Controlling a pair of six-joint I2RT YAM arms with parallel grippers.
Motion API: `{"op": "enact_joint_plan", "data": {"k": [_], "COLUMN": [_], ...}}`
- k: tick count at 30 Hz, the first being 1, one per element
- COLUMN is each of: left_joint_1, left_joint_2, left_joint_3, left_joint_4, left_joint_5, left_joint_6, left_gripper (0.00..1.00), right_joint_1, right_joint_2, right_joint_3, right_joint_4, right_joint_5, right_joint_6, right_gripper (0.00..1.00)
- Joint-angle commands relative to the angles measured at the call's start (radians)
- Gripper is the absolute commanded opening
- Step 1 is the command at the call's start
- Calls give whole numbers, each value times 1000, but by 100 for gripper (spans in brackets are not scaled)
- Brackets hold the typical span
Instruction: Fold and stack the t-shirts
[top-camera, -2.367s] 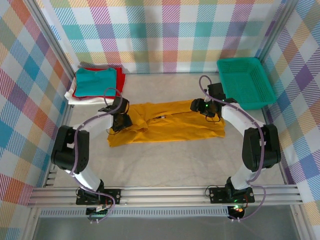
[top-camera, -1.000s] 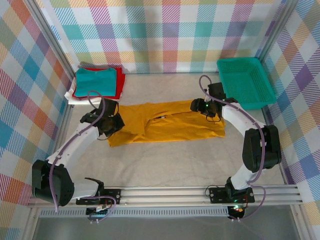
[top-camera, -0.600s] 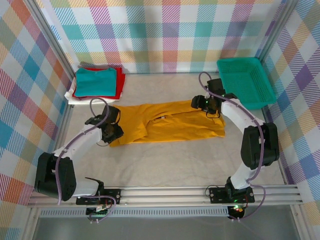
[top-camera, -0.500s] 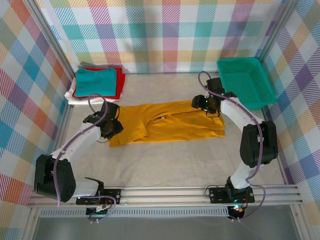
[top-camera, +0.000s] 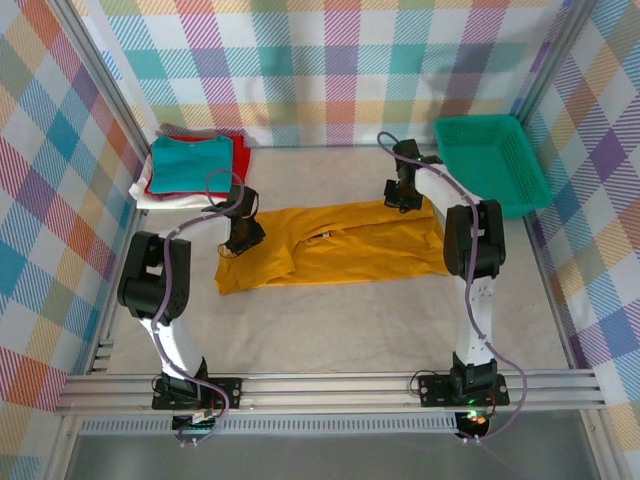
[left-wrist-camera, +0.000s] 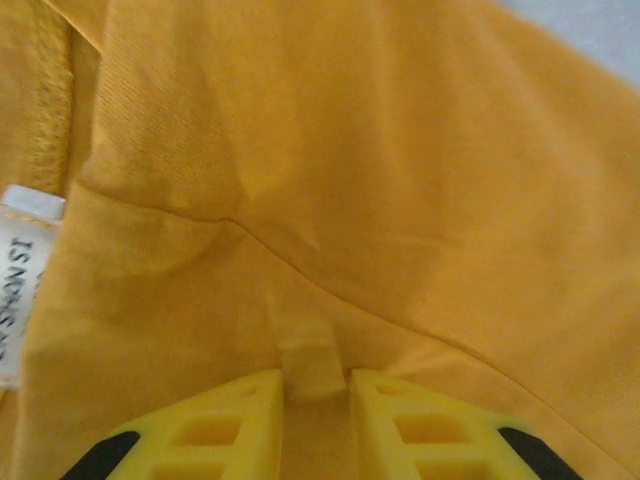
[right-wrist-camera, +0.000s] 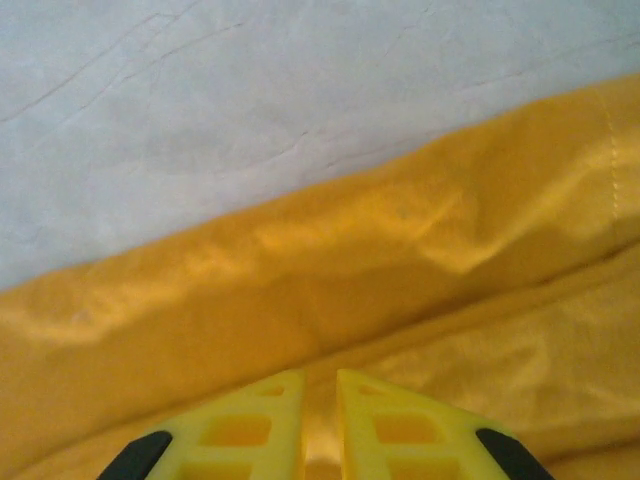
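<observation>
Left pincer (left-wrist-camera: 315, 385): your yellow fingers are still closing on a small tuck of the mustard tee (top-camera: 340, 250). It's not yet a grip on cloth, at the shirt's far-left corner.
Right pincer (right-wrist-camera: 320, 385): fingers are drawn nearly together with yellow cloth in the slit between them. You look poised over the shirt's far edge, right where it meets the pale table cover (top-camera: 330, 320).
Just changed: a second ago your right jaws stood wide over the right end of the shirt. Now they've come down to the far hem and drawn partly in. Your left arm has swung in from the shirt's left end to that far-left corner and is just closing.
What it means: neither end of the far edge is pinched yet, but you look set to lift it and bring it over for the next fold. That's my read, nothing more.
Where the shirt lies: spread lengthwise across mid-table, already narrowed into a band and rumpled at the left end.
Stack (top-camera: 190, 165): the teal tee sits on top with red and white beneath, at the far-left corner and well apart from the yellow one.
Basket (top-camera: 490, 165): green mesh, far right.
Writing: the white neck label (left-wrist-camera: 20, 280) carries dark capitals, turned sideways and cut by the frame edge, so I can't read them. The chest print is too small to make out from above.
</observation>
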Motion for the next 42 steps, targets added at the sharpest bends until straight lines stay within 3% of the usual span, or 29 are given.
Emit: {"op": "enact_joint_plan", "data": {"k": [1,5,13,18,23,26,28,31,36,42], "left_joint_1": [22,25,24,13,-37,-62,-69,-83,-78,-64], "left_joint_2": [27,92,303,527,844,992,1014,1005,891,549], "left_joint_3": [-24,12,316,696,1300,1559,1578,1576,1539,1099], "left_joint_4": [64,47,-64,-166,-359,-353,-253,-170,-236,-66], "left_joint_5": [18,28,0,88,174,239,316,358,274,122], "left_joint_6": [-32,-11,76,132,207,212,193,183,210,199], "left_gripper": [24,24,23,24,24,23,23,24,22,28], "right_joint_1": [-8,-5,35,142,339,441,451,433,296,204], "right_joint_2": [45,19,-254,-405,-526,-579,-619,-674,-712,-539], "right_joint_3": [31,-68,-470,-633,-763,-793,-797,-744,-656,-484], "right_joint_4": [-96,-67,-1,-32,4,78,127,119,84,18], "right_joint_5": [21,6,-25,-47,-208,-344,-410,-377,-321,-150], "right_joint_6": [-4,-1,14,44,119,142,165,143,99,-3], "right_gripper": [18,21,23,23,23,27,28,29,35,36]}}
